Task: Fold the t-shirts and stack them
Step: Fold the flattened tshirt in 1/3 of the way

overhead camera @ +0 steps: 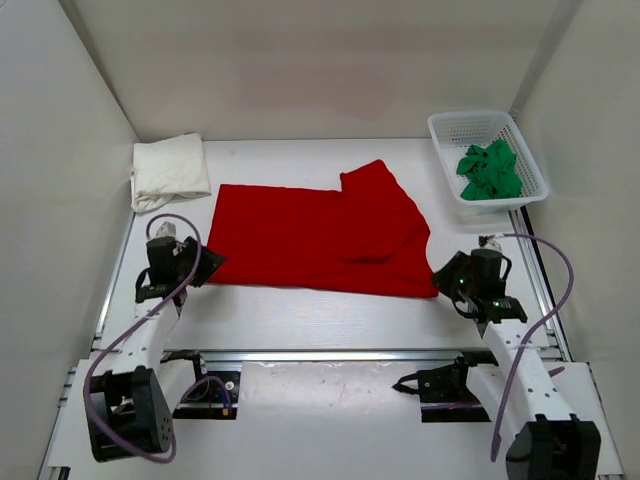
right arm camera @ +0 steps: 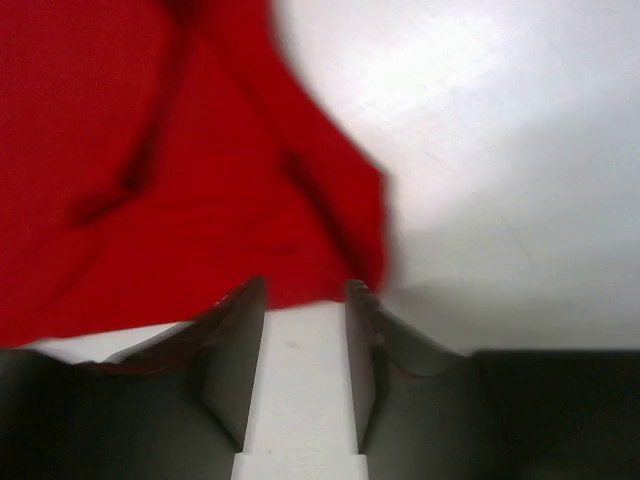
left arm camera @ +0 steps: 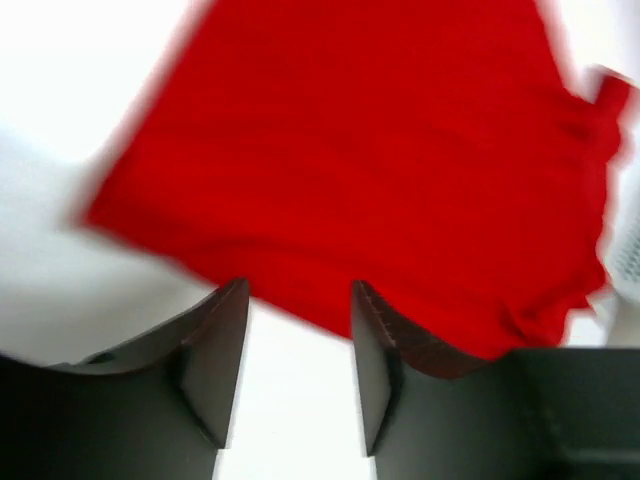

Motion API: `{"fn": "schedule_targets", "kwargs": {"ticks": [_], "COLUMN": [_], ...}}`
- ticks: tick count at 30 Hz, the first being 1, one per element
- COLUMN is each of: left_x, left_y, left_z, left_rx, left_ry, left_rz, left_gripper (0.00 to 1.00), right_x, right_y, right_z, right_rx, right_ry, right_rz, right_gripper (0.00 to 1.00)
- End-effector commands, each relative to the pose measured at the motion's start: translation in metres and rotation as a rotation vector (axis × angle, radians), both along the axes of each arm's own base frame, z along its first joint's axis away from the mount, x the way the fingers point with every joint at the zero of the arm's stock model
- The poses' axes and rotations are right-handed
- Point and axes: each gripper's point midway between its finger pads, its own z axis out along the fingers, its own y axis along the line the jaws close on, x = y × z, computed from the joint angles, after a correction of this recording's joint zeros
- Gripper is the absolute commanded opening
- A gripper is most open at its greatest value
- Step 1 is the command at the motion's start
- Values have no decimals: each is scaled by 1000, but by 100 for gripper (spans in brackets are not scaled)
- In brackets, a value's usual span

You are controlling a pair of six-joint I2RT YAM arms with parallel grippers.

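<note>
Red shirt (overhead camera: 320,235) spread flat. Left gripper (left arm camera: 300,292) at its near-left corner, right gripper (right arm camera: 305,288) at its near-right corner; both part-open, empty.

The bright red cloth t-shirt (overhead camera: 320,235) looks soft, matt and lightly creased. The cream-white folded cloth shirt (overhead camera: 168,170) and the crumpled green cloth shirt (overhead camera: 490,172) look equally dull (no sheen). The white plastic mesh basket (overhead camera: 468,128) is perforated, and the white table (overhead camera: 320,320) is smooth.
</note>
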Motion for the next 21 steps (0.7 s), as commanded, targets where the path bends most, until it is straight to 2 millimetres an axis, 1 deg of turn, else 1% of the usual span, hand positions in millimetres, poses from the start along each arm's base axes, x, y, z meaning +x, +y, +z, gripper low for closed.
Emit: {"fn": "schedule_targets", "kwargs": {"ticks": [1, 2, 3, 4, 5, 6, 7, 8, 9, 10, 11, 12, 13, 14, 15, 17, 18, 19, 21], "left_x": [25, -28, 26, 21, 25, 20, 19, 17, 15, 10, 12, 10, 9, 10, 10, 13, 15, 15, 15], "left_y": [-36, 211, -73, -100, -103, -124, -134, -147, -158, -167, -168, -172, -170, -171, -169, -164, -161, -160, -159], "left_z": [56, 63, 60, 60, 59, 53, 49, 41, 37, 32, 27, 23, 18, 17, 17, 13, 14, 13, 13], "left_rx": [8, 104, -9, -13, 10, 11, 9, -7, -27, -55, -53, -52, -48, -47, -50, -45, -50, -52, -67], "left_ry": [-204, -218, -226, -238, -244, -237, -229, -211, -201, -182, -170, -162, -152, -158, -165, -156, -164, -159, -163], "left_rz": [-129, 702, -233, -317, -313, -364, -410, -443, -491, -524, -525, -537, -539, -538, -535, -519, -513, -510, -508], "left_gripper": [49, 43, 40, 37, 33, 32, 31, 31, 31, 31, 30, 29, 29, 30, 30, 31, 32, 31, 32], "right_x": [31, 36, 42, 46, 49, 58, 66, 72, 78, 82, 83, 87, 89, 87, 93, 93, 94, 96, 102], "right_y": [20, 33, 45, 61, 74, 81, 92, 96, 104, 108, 107, 110, 113, 114, 114, 116, 118, 117, 122], "right_z": [56, 59, 55, 48, 50, 48, 44, 36, 30, 32, 19, 16, 14, 6, 6, -3, -6, -7, -8], "right_rx": [-92, -98, -78, -61, -66, -83, -71, -60, -61, -50, -49, -47, -51, -44, -43, -32, -34, -22, -4], "right_ry": [-166, -170, -149, -143, -146, -150, -146, -126, -123, -131, -96, -80, -79, -49, -70, -49, -46, -41, -51], "right_rz": [113, 169, 222, 287, 337, 361, 392, 404, 423, 439, 437, 441, 450, 457, 450, 454, 460, 452, 463], "right_gripper": [19, 6, 1, 0, 0, 0, 0, 0, 0, 0, 0, 0, 0, 0, 0, 0, 0, 0, 0]}}
